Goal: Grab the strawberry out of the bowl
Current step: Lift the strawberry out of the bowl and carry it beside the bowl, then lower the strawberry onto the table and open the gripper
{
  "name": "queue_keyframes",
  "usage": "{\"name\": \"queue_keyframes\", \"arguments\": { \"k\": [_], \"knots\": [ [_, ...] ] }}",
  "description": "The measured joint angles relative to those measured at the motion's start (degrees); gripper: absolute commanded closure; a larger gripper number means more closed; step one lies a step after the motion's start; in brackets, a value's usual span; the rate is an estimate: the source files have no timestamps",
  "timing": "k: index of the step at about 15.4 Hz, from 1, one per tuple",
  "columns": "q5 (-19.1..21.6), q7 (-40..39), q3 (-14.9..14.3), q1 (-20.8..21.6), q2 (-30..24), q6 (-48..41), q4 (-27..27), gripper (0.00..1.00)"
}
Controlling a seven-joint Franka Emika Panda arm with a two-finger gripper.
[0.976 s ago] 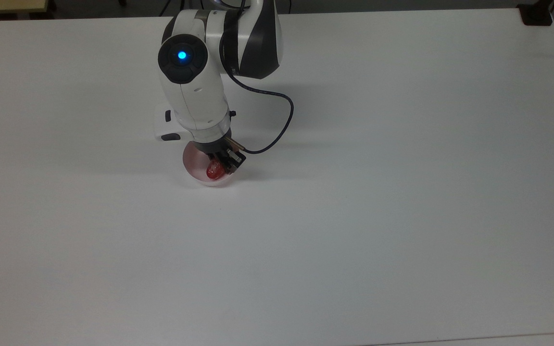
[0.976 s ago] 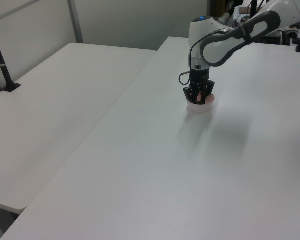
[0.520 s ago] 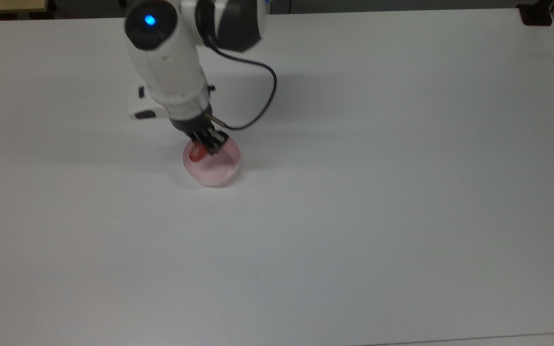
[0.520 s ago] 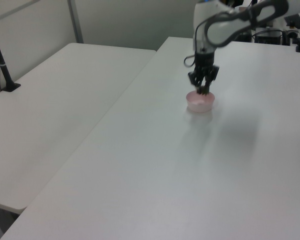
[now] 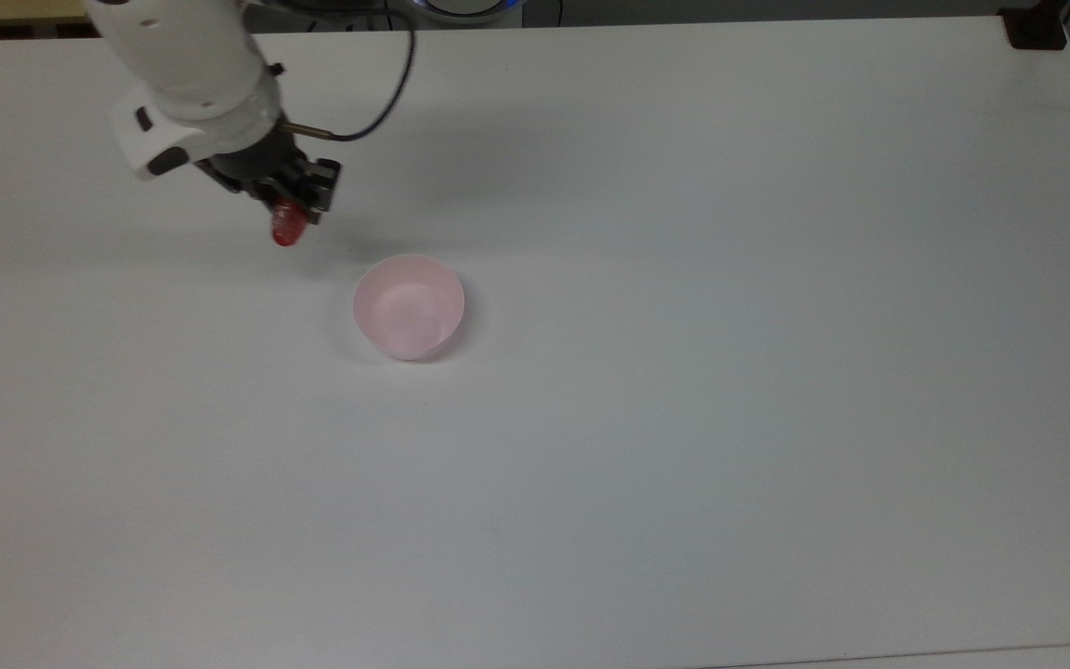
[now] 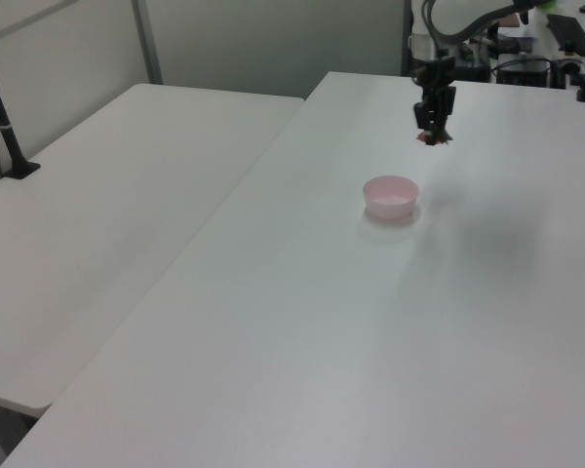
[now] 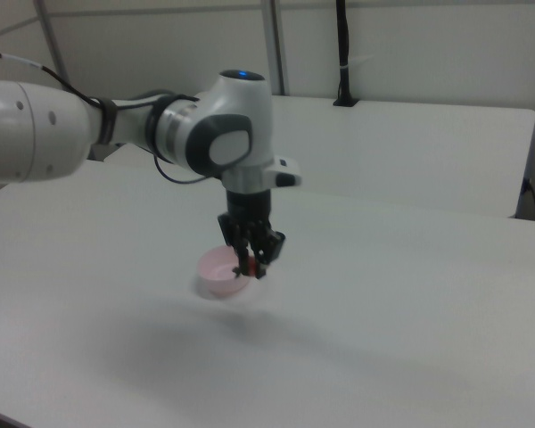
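My gripper (image 5: 292, 221) is shut on the red strawberry (image 5: 288, 226), which hangs from its black fingers well above the table. The pale pink bowl (image 5: 409, 307) stands on the white table with nothing in it, down and to the right of the gripper in the top view. In the left view the gripper (image 6: 434, 133) holds the strawberry (image 6: 432, 138) above and behind the bowl (image 6: 391, 196). The right view has the gripper (image 7: 250, 265) and strawberry (image 7: 251, 266) in front of the bowl (image 7: 218, 274).
The white table (image 5: 684, 418) stretches wide around the bowl. A second white table (image 6: 107, 205) stands to the left view's left, with a black post (image 6: 2, 122) clamped on it. A black cable (image 5: 386, 84) loops from the wrist.
The gripper has risen out of the bowl with the strawberry and swung up and to the top view's left. The bowl has stayed in place.
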Motion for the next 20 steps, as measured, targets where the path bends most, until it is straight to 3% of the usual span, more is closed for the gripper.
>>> {"name": "queue_keyframes", "arguments": {
  "k": [4,7,9,10,11,12,17,20],
  "knots": [
    [-2.38,-11.53,-0.08,-3.98,3.21,3.73,-0.15,0.68],
    [-2.92,-14.4,-0.11,-5.29,6.11,8.53,-0.24,0.68],
    [-3.43,-15.12,-0.11,-5.64,7.94,10.37,-0.3,0.61],
    [-3.62,-15.25,-0.11,-5.68,8.7,11.15,-0.31,0.44],
    [-3.69,-15.26,-0.11,-5.68,9.22,11.67,-0.31,0.13],
    [-3.7,-15.27,-0.11,-5.68,9.45,11.92,-0.31,0.0],
    [-3.7,-14.04,-0.11,-5.68,8.7,11.98,0.44,0.0],
    [-3.7,-10.63,0.02,-5.51,5.55,10.35,1.23,0.0]
  ]
}}
